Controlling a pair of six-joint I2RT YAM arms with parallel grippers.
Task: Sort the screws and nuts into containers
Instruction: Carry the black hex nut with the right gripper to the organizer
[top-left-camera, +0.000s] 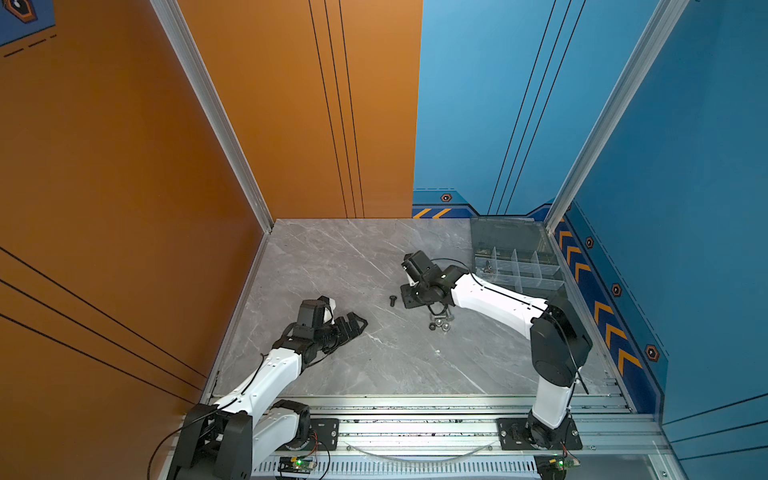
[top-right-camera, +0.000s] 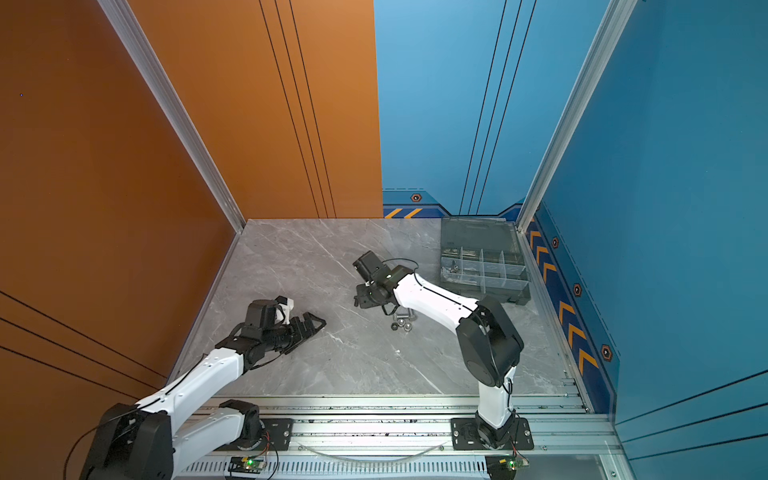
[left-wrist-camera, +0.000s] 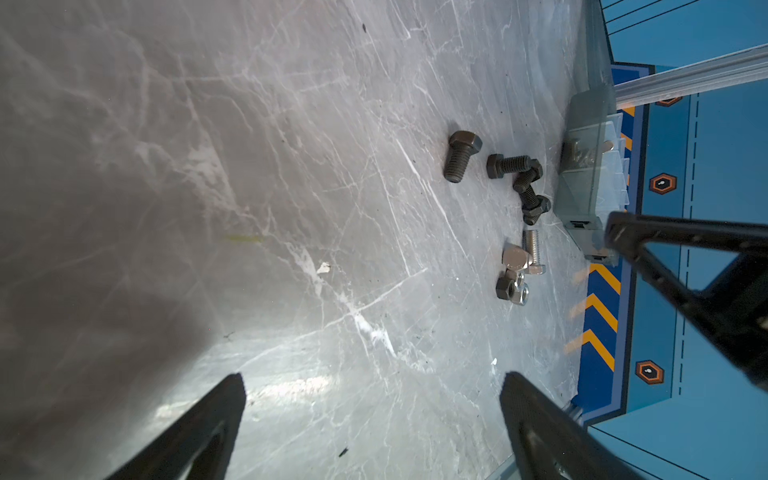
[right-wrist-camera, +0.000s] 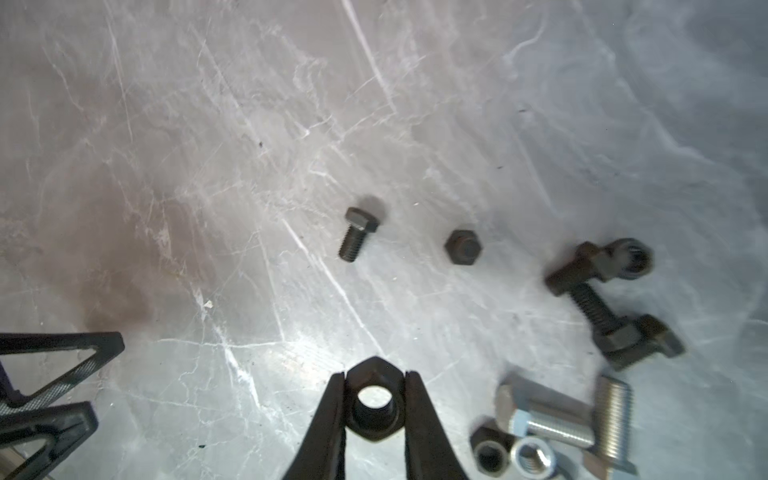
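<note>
My right gripper (right-wrist-camera: 375, 376) is shut on a black hex nut (right-wrist-camera: 375, 401), held a little above the marble table with its hole facing the wrist camera. In both top views this gripper (top-left-camera: 411, 297) hangs over mid-table, next to a lone black screw (top-left-camera: 392, 300) (right-wrist-camera: 357, 235). More black screws (right-wrist-camera: 594, 307), silver screws (right-wrist-camera: 548, 419), a silver nut (right-wrist-camera: 532, 457) and a black nut (right-wrist-camera: 490, 455) lie close by, seen as a small pile (top-left-camera: 440, 323) in a top view. The grey organiser box with its containers (top-left-camera: 528, 270) stands open at the back right. My left gripper (top-left-camera: 353, 324) (left-wrist-camera: 374, 379) is open and empty at the left.
The box lid (top-left-camera: 505, 235) lies back toward the rear wall. Walls enclose the table on the left, back and right. A metal rail (top-left-camera: 415, 419) with both arm bases runs along the front edge. Marble with a black screw on it stretches between the two grippers.
</note>
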